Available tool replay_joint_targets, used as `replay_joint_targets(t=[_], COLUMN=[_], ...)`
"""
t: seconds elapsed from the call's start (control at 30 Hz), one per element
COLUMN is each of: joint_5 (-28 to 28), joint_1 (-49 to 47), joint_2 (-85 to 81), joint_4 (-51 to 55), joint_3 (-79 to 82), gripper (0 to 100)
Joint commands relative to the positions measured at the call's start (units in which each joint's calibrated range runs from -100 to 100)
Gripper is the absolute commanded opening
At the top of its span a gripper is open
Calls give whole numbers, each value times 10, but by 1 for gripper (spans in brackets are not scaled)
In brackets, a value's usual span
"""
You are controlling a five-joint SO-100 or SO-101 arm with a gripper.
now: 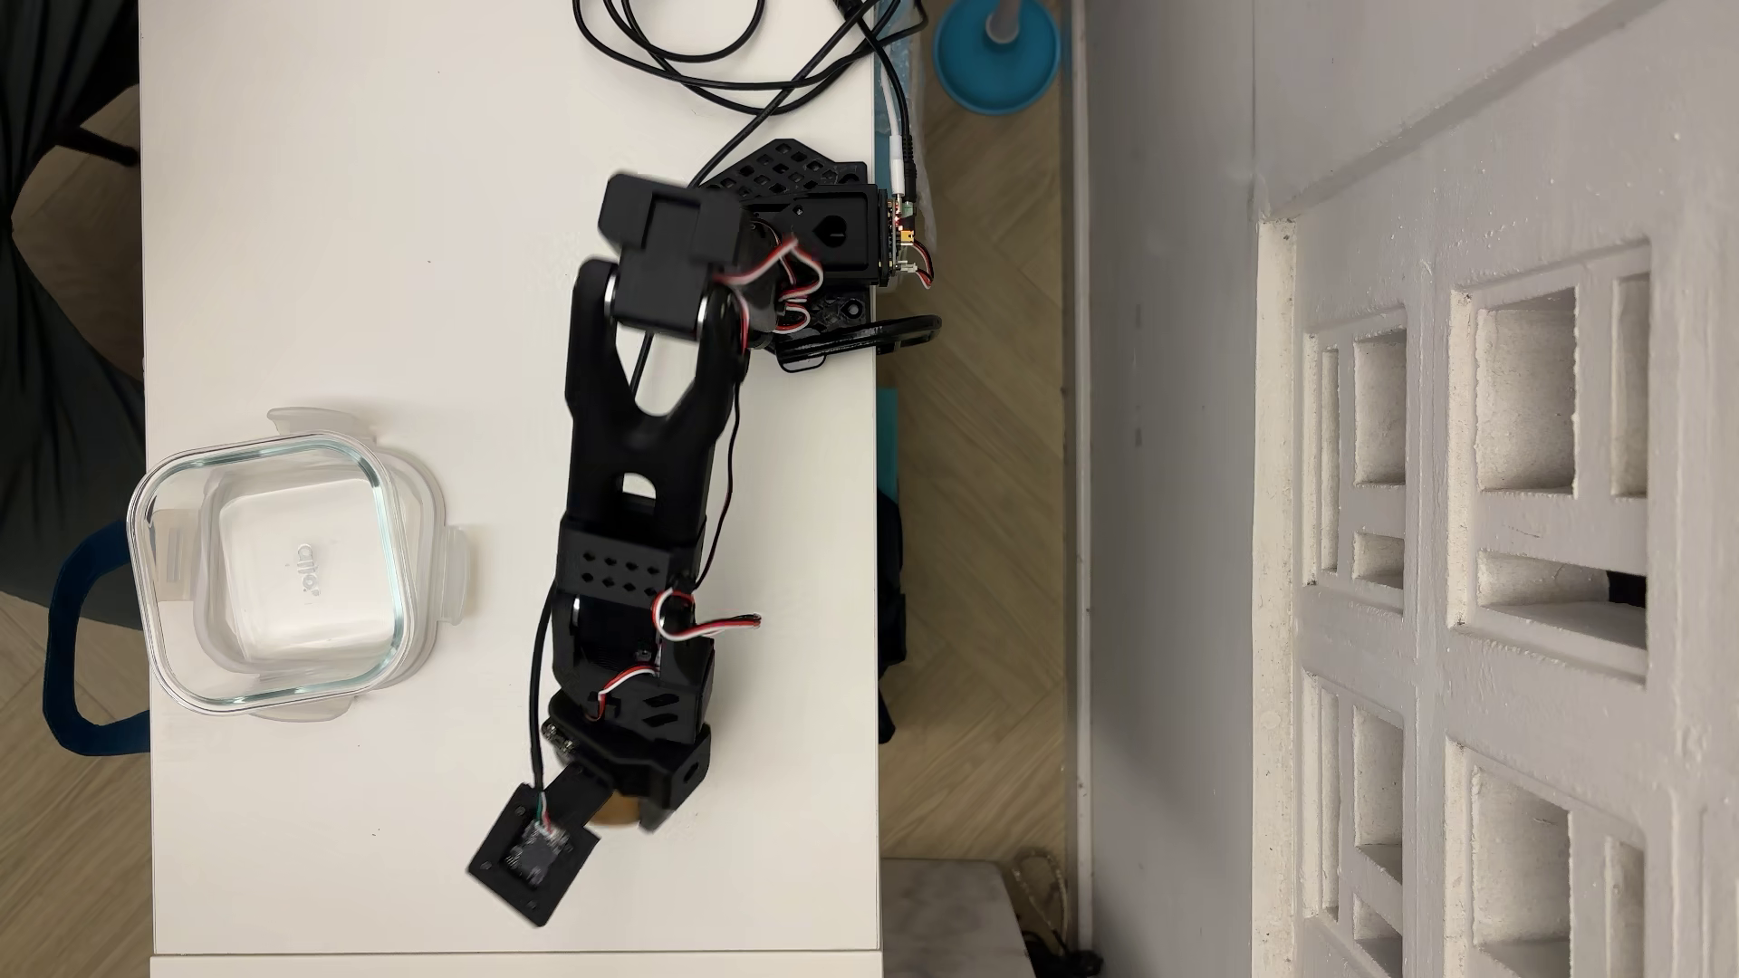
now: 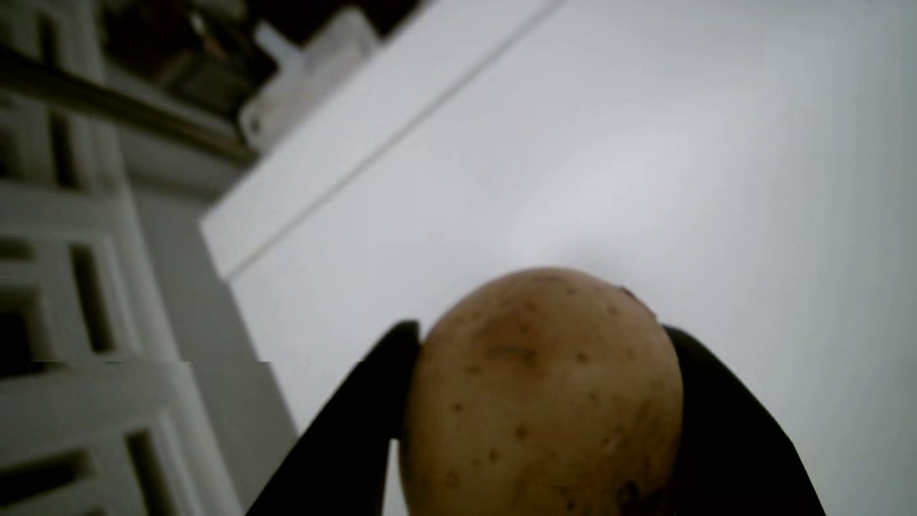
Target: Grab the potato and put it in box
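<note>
Potato [image 2: 541,397], oval and speckled tan, sits clamped between the black claw's [image 2: 541,342] two smooth fingers.

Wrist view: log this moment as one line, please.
gripper: shut on speckled yellow-tan potato | square clear glass box: empty, apart from arm | white table: potato not yet boxed
</note>
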Motion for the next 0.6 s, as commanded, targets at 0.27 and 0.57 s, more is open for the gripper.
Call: replay_joint_targets(t=[0.27,0.57], joint_5=[-27,-19], joint_1=[359,663], joint_2=[-262,-262], joint_4=[20,9], joint_3=[24,23], gripper=[3,3])
